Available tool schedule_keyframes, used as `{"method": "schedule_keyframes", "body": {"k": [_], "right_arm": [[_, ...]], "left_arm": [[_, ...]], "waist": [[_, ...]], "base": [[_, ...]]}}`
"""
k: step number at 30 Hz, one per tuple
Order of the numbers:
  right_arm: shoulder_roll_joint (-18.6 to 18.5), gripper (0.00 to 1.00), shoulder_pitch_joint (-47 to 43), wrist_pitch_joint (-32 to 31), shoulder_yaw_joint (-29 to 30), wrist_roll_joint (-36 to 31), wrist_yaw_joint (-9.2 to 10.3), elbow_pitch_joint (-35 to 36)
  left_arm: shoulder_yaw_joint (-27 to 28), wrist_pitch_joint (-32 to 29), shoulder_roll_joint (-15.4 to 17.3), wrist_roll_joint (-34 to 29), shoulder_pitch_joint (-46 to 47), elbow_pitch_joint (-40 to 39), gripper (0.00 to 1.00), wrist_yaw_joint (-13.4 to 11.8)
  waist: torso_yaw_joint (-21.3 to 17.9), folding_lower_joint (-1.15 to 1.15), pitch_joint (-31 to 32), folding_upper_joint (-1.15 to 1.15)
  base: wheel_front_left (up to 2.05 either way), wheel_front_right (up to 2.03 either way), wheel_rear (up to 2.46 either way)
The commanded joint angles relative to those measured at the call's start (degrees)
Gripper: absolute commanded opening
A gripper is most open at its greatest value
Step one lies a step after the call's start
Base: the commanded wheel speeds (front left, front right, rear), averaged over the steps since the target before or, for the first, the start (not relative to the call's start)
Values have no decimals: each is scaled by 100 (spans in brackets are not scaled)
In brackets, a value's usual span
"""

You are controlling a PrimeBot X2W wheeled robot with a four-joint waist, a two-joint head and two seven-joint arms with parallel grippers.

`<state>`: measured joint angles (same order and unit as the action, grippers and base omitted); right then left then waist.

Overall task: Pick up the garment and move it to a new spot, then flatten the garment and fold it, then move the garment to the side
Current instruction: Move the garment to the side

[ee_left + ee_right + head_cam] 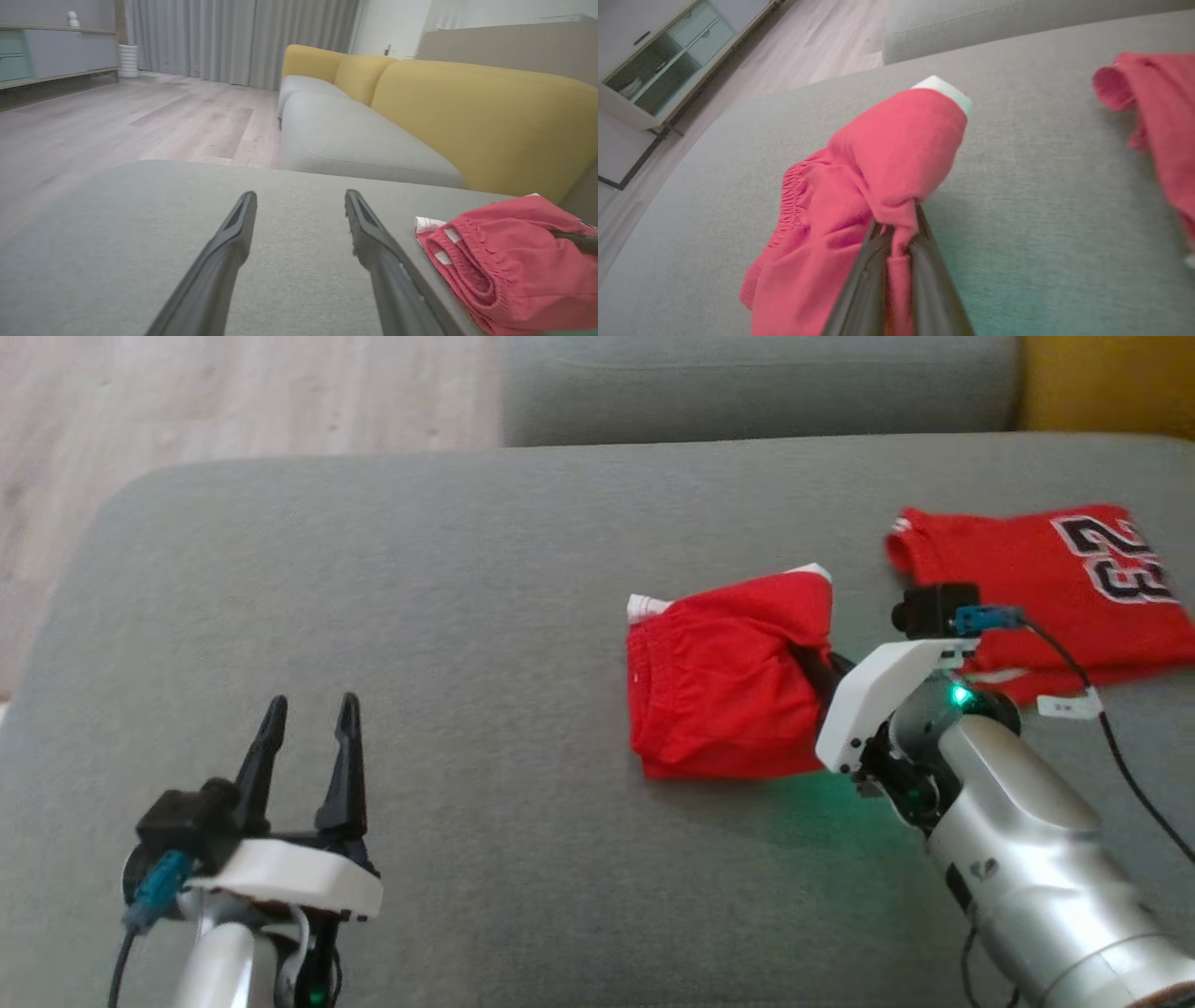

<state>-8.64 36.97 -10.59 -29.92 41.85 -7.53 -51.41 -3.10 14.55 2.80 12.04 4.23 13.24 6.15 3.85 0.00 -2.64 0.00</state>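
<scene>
Left claw (313, 702) hangs spread wide over the grey cushion (467, 616), further out the right claw (898, 219) is pinched tight on the red shorts (719, 681), bunched lengthwise from its tips toward the left claw, waistband end leading, with a red jersey (1027, 579) just beyond.

A grey upholstered seat (467, 616) carries red shorts (728, 681) and a possibly folded red jersey (1027, 579).
</scene>
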Motion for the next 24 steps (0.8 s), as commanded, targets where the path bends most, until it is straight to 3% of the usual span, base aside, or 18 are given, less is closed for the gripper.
{"method": "schedule_keyframes", "body": {"k": [1, 14, 24], "right_arm": [[-70, 0, 133, 98, -117, 63, 4, 276], [-366, 0, -160, 260, -325, 409, 4, 980], [-577, 0, 26, 284, -371, 395, 4, 1207]], "left_arm": [[125, 45, 48, -62, 374, -156, 100, 36], [-239, 45, 73, -70, 658, -8, 100, 95], [-159, 45, 117, -80, 818, -133, 100, 82]], "waist": [[-381, 0, 34, 0], [-1480, 0, -155, 0], [-1465, 0, -530, 0]], "base": [[0, 0, 0], [0, 0, 0], [0, 0, 0]]}}
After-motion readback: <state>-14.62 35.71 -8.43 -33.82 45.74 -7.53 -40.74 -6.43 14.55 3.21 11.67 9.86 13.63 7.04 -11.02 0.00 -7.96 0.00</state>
